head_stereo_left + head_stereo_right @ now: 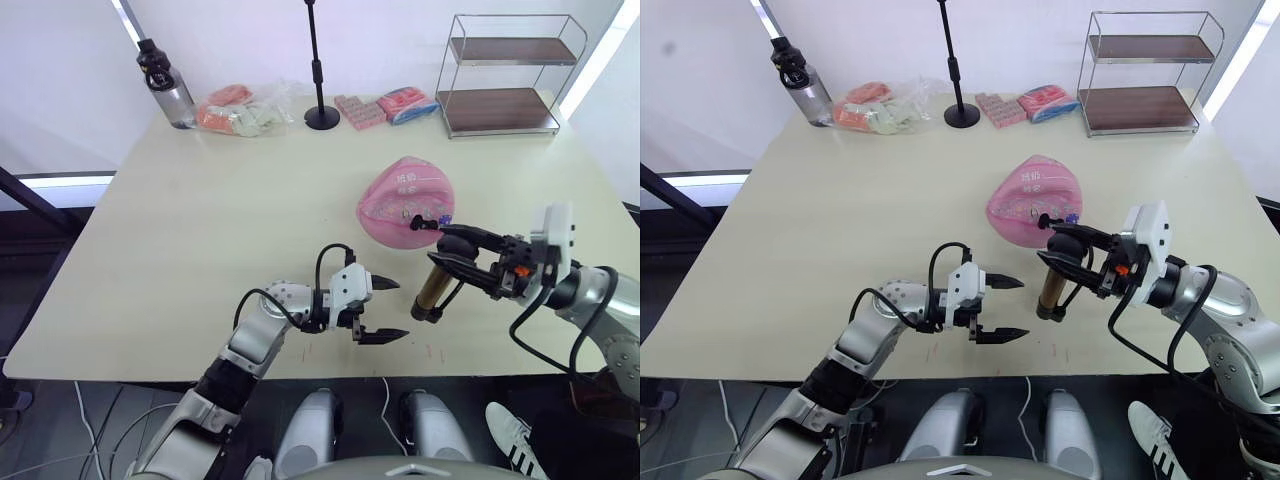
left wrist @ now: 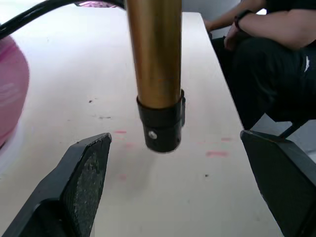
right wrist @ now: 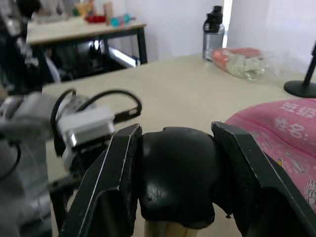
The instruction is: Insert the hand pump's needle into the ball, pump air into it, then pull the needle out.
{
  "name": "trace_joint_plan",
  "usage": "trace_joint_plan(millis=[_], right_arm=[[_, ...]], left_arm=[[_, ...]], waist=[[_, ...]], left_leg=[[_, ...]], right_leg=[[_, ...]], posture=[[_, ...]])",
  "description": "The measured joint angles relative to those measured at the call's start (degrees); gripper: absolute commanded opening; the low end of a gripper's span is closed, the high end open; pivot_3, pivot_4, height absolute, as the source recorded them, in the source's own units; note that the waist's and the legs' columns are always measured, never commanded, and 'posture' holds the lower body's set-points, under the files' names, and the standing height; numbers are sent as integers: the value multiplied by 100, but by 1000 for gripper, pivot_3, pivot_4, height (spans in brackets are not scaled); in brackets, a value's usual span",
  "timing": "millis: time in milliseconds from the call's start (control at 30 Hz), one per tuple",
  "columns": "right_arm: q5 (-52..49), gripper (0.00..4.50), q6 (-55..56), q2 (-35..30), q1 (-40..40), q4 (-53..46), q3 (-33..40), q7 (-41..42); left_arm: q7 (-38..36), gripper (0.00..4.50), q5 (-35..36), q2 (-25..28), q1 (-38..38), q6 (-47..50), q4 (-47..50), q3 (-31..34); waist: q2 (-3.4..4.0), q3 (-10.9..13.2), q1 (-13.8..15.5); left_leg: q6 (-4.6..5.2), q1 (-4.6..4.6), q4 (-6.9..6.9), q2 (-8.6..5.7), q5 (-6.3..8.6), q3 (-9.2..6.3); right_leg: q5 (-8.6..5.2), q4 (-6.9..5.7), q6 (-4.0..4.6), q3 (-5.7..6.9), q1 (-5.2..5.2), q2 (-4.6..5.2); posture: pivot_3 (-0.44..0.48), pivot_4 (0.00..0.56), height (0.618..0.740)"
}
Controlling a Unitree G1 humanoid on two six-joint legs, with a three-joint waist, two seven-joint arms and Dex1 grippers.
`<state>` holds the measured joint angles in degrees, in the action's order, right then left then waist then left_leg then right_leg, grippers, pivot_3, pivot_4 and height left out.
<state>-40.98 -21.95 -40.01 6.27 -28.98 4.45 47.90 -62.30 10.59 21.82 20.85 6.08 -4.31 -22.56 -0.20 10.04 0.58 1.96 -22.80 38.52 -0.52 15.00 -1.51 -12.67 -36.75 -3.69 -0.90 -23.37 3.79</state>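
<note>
At lower right, the hand pump (image 1: 437, 288) is pinched by the right gripper (image 1: 446, 250); the left gripper (image 1: 385, 309) at bottom centre is spread wide.

Bronze-gold hand pump (image 1: 434, 290) with black caps; pink printed ball (image 1: 405, 198).

Left arm reaches forward over the table's near edge (image 1: 150, 372), elbow bent, wrist level. Left gripper (image 1: 383, 309) points toward the hand pump (image 1: 437, 283), its two black fingers spread wide apart, one above the other, holding nothing and stopping just short of the pump's lower end. Right arm extends inward from the table's right side. Right gripper (image 1: 452, 246) points toward the left gripper, its fingers (image 3: 111, 182) clamped on either side of the hand pump's black upper end.
</note>
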Motion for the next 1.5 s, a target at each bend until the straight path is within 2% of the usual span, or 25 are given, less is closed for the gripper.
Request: trace_joint_plan(millis=[200, 433, 767, 867, 900, 1033, 1067, 1500], right_arm=[[440, 1756, 357, 85, -96, 140, -161, 283], [880, 1756, 880, 331, -431, 319, -247, 568], [900, 1756, 1236, 419, -581, 476, -217, 805], [901, 1756, 1259, 423, -598, 479, -210, 810], [901, 1756, 1260, 428, -598, 481, -210, 810], [902, 1756, 1291, 448, -597, 503, -196, 793], [902, 1756, 1296, 460, -585, 537, -152, 781], [816, 1756, 1231, 454, -600, 554, -97, 813]], left_arm=[[-34, 4471, -124, -140, 162, -71, -376, -18], [59, 4471, -623, -687, 655, -141, -1212, -381], [250, 4471, -1124, -1088, 848, -271, -2072, -647], [308, 3775, -1152, -1244, 851, -303, -2215, -631], [353, 3407, -1150, -1331, 851, -292, -2278, -604], [512, 1412, -1170, -1543, 847, -340, -2460, -566], [518, 1171, -1210, -1553, 849, -392, -2463, -575], [513, 1169, -1282, -1612, 850, -681, -2658, -539]], waist=[[-3, 2, 5], [-9, 4, 12], [-10, 3, 6], [-12, 2, 10], [-12, 2, 13], [-12, 2, 9], [-12, 2, 9], [-13, 1, 11]], left_leg=[[0, -2, 0, 0, 0, 0], [0, -2, 1, -5, 0, -1], [0, 0, 1, -5, 0, -1], [0, 0, 2, -5, 0, -1], [0, 0, 3, -5, 0, -2], [0, 0, 3, -5, 0, -3], [0, 0, 3, -6, 0, -3], [0, 1, 3, -5, 0, -3]], right_leg=[[0, 1, 0, -2, -1, 0], [1, 0, 0, 0, 0, 0], [1, -2, 0, -1, 0, -1], [1, -2, 0, -1, 1, -1], [1, -2, 0, -1, 1, -1], [1, -2, 0, -1, 1, -1], [1, -3, 0, 0, 1, -1], [1, -4, 0, -1, 2, -1]], posture=[[0, 150, 740], [0, 150, 740], [0, 150, 740], [0, 150, 740], [0, 150, 740], [0, 150, 740], [0, 150, 740], [0, 150, 740]])
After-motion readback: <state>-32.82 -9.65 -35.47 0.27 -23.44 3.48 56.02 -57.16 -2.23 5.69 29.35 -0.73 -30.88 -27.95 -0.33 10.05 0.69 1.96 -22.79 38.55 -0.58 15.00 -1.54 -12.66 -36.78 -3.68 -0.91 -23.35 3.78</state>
